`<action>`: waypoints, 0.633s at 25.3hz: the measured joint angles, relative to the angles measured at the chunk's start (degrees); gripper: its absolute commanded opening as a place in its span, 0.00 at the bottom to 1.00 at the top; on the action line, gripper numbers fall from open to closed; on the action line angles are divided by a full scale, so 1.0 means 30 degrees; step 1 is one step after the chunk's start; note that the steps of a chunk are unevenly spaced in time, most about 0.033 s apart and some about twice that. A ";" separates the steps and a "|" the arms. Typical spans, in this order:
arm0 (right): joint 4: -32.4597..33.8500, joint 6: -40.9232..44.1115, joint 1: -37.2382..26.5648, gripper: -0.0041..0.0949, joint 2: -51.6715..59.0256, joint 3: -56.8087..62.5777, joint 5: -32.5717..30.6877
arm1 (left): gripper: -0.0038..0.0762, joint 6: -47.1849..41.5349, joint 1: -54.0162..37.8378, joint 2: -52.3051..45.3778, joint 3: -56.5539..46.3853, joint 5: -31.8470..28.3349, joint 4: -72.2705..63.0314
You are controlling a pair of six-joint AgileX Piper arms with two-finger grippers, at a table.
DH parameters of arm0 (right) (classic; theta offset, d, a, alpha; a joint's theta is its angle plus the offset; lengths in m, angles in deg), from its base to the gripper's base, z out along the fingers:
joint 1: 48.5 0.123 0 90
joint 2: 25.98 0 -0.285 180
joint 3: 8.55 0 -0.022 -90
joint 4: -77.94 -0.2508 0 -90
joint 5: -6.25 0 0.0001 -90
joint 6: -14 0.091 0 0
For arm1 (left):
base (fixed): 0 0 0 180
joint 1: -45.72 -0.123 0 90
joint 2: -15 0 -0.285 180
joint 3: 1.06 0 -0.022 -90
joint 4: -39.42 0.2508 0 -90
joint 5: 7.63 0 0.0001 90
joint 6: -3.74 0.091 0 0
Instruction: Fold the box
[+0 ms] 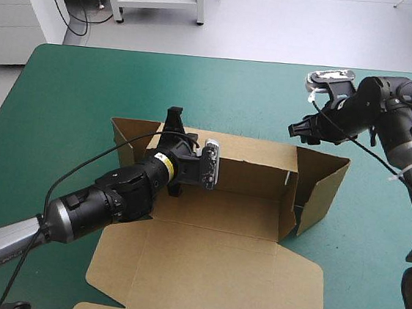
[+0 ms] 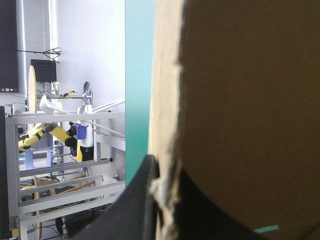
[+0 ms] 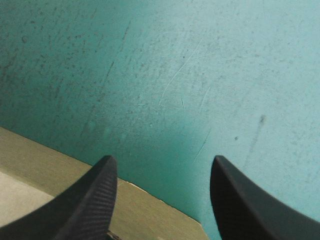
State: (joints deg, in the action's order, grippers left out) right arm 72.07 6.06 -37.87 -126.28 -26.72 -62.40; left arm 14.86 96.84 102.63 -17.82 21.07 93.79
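Pinching the box (image 1: 224, 209) at its far wall, left gripper (image 2: 165, 172) clamped on board, right gripper (image 3: 163, 166) half open over teal-green cover (image 3: 200, 75).

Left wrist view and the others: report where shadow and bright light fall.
High view: the box floor lies shaded below its back wall. Left wrist view: the board in the left claw is dark, its edge pale. Right wrist view: the teal-green cover is lighter ahead of the open right claw.

box (image 1: 248, 174) walls raised, teal-green cover (image 1: 73, 89) open
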 measured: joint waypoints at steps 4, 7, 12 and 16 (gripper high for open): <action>0.0018 -0.0417 0.0000 0.56 0.0000 0.0000 0.0000 | 0.04 0.0000 0.0000 0.0000 0.0000 0.0000 0.0000; 0.0073 -0.0508 0.0000 0.56 0.0000 0.0000 0.0000 | 0.04 0.0000 0.0000 0.0000 0.0000 0.0000 0.0000; 0.0229 -0.0524 -0.0015 0.56 0.0000 0.0092 0.0000 | 0.04 0.0000 0.0000 0.0000 0.0000 0.0000 0.0000; 0.0234 -0.0604 -0.0015 0.56 0.0000 0.0843 0.0039 | 0.04 0.0000 0.0000 0.0000 0.0000 0.0000 0.0000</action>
State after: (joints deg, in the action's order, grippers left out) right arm 72.77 4.24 -37.92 -126.28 -24.19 -62.28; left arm 14.86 96.84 102.63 -17.82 21.07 93.79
